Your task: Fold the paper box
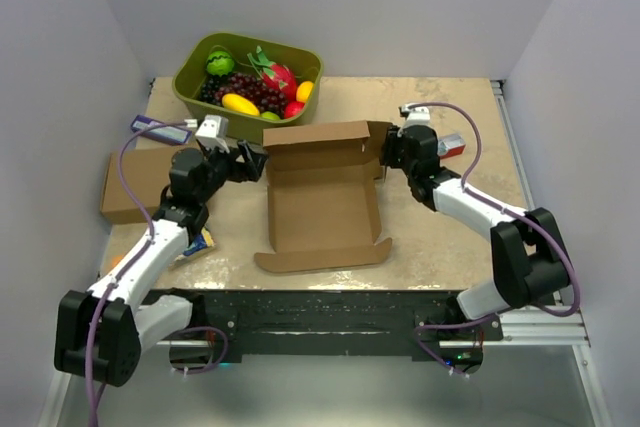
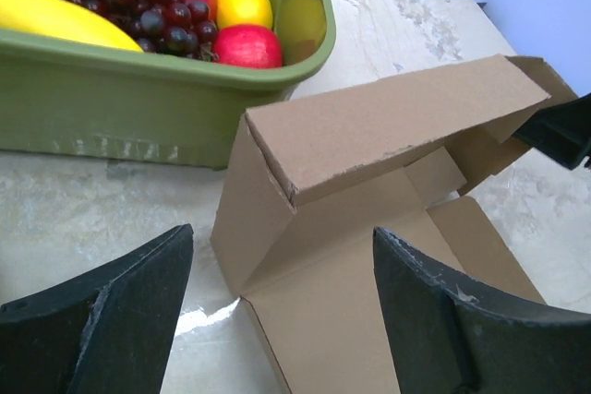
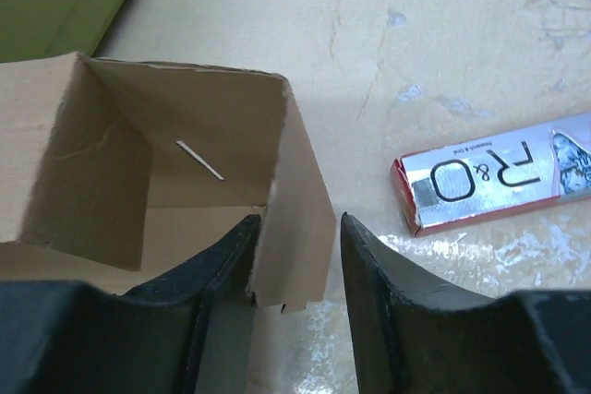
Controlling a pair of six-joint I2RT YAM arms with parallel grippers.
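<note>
On the tabletop [image 1: 420, 247] the paper box [image 1: 322, 212] is laid open, green tub [image 1: 192, 95] behind it, wide empty left jaws held at its left, narrow right jaws astride its right flap, grip unclear.

Table [image 1: 420, 247]: paper box [image 1: 320, 209] ctr; green tub [image 1: 188, 90] far; 2nd box [image 1: 125, 192] L; red packet [image 3: 494, 182] R.

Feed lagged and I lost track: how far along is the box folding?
Done: on the paper box, the back panel is raised. In hand: the right gripper straddles its right corner flap; the left gripper hangs open near the left corner. Left: the front flap lies flat, unfolded.
</note>
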